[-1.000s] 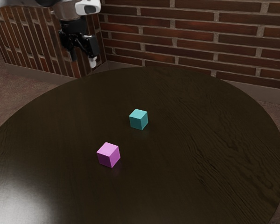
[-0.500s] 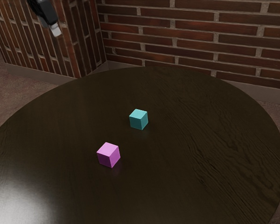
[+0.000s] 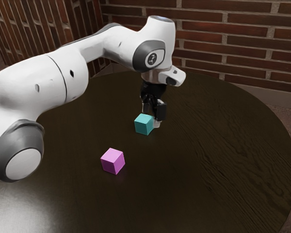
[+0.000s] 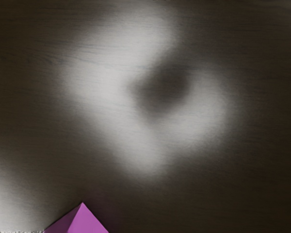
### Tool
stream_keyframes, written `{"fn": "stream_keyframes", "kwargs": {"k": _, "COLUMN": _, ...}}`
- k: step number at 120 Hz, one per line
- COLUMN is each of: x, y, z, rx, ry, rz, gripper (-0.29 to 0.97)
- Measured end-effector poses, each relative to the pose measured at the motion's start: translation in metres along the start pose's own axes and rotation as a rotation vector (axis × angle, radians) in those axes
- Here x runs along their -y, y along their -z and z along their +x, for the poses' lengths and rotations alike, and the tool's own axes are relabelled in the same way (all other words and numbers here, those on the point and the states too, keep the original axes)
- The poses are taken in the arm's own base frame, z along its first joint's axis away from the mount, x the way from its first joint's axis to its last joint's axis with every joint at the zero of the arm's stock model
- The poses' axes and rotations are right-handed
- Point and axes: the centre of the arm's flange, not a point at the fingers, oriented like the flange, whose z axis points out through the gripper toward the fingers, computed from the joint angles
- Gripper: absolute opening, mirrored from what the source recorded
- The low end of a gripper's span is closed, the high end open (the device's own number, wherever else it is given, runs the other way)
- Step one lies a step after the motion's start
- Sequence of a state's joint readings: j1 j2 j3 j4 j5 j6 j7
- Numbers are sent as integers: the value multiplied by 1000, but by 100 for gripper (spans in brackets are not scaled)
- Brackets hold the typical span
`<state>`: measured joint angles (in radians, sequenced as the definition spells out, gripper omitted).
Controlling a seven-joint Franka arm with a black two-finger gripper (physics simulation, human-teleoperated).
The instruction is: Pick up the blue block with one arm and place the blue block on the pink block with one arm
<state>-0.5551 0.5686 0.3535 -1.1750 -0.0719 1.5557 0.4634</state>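
Hand sits low, just behind the small teal-blue cube, open, gripping nothing. Half a second ago it was high in the exterior view's upper left corner. I judge the approach nearly done and the grasp pending. Blue cube rests on the dark round wooden counter, apart from the pink-purple cube. Neither has moved.

Dim room. I note soft white glare on the dark table below the gripper, shadow blot at centre.
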Motion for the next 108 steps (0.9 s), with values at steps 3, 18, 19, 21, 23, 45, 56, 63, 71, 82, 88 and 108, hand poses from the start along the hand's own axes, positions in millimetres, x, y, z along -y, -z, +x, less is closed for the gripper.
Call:
{"fn": "stream_keyframes", "kwargs": {"k": 3, "x": 2, "y": -3, "z": 1, "rx": -4, "ry": 22, "rz": -1, "gripper": 68}}
{"fn": "stream_keyframes", "kwargs": {"k": 18, "x": 44, "y": -26, "z": -14, "rx": 6, "ry": 223, "rz": -14, "gripper": 68}}
{"fn": "stream_keyframes", "kwargs": {"k": 19, "x": 48, "y": -29, "z": -15, "rx": 8, "ry": 238, "rz": -16, "gripper": 68}}
{"fn": "stream_keyframes", "kwargs": {"k": 21, "x": 56, "y": -34, "z": -17, "rx": 12, "ry": 267, "rz": -20, "gripper": 68}}
{"fn": "stream_keyframes", "kwargs": {"k": 23, "x": 62, "y": -39, "z": -19, "rx": 14, "ry": 292, "rz": -24, "gripper": 68}}
{"fn": "stream_keyframes", "kwargs": {"k": 45, "x": 94, "y": -89, "z": -8, "rx": -85, "ry": 459, "rz": -34, "gripper": 68}}
{"fn": "stream_keyframes", "kwargs": {"k": 56, "x": 111, "y": -100, "z": -14, "rx": -164, "ry": 525, "rz": 4, "gripper": 68}}
{"fn": "stream_keyframes", "kwargs": {"k": 63, "x": 117, "y": -97, "z": -10, "rx": -240, "ry": 542, "rz": 43, "gripper": 68}}
{"fn": "stream_keyframes", "kwargs": {"k": 71, "x": 127, "y": -99, "z": -10, "rx": -327, "ry": 584, "rz": 33, "gripper": 68}}
{"fn": "stream_keyframes", "kwargs": {"k": 82, "x": 155, "y": -111, "z": -31, "rx": -414, "ry": 694, "rz": -13, "gripper": 68}}
{"fn": "stream_keyframes", "kwargs": {"k": 88, "x": 162, "y": -112, "z": -36, "rx": -450, "ry": 722, "rz": -22, "gripper": 68}}
{"fn": "stream_keyframes", "kwargs": {"k": 108, "x": 177, "y": -110, "z": -43, "rx": -494, "ry": 733, "rz": -35, "gripper": 68}}
